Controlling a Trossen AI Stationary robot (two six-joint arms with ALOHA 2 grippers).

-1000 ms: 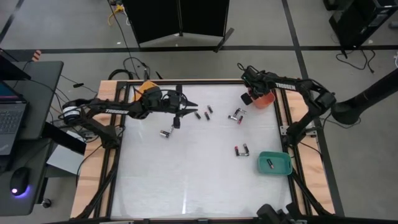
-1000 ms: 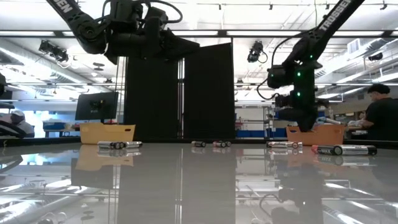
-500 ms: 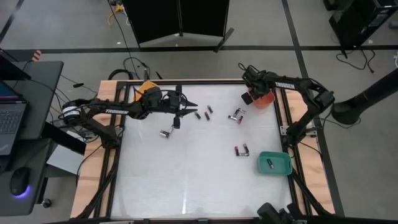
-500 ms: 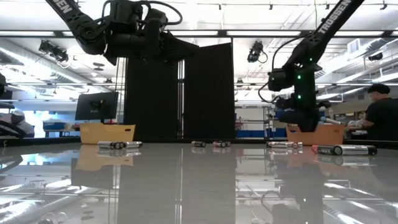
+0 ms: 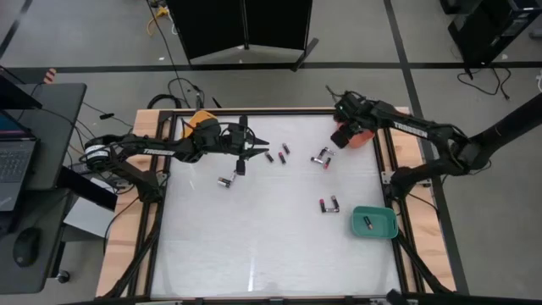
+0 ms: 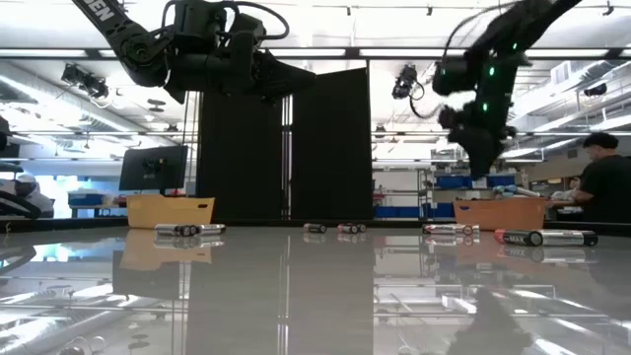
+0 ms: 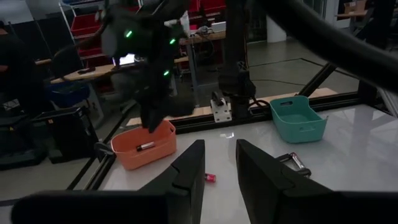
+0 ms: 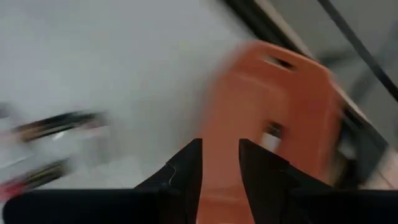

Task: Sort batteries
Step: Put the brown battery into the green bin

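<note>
Small dark batteries lie on their sides on the white table in small groups. Another lies in the green tray. One battery rests in the red-orange tray. My right gripper hangs open at that tray's left rim, raised above the table, holding nothing. My left gripper hovers open near the far-left batteries, high above the table; a battery shows on the table beyond its fingers.
An orange tray stands at the table's far left corner. The table frame's rails run along the edges. Bare white tabletop stretches over the near half. A person is in the room beyond the table.
My right gripper has risen from low beside the red-orange tray to well above the table, and its arm has swung outward toward the table's right. The left arm and the batteries have kept still.
</note>
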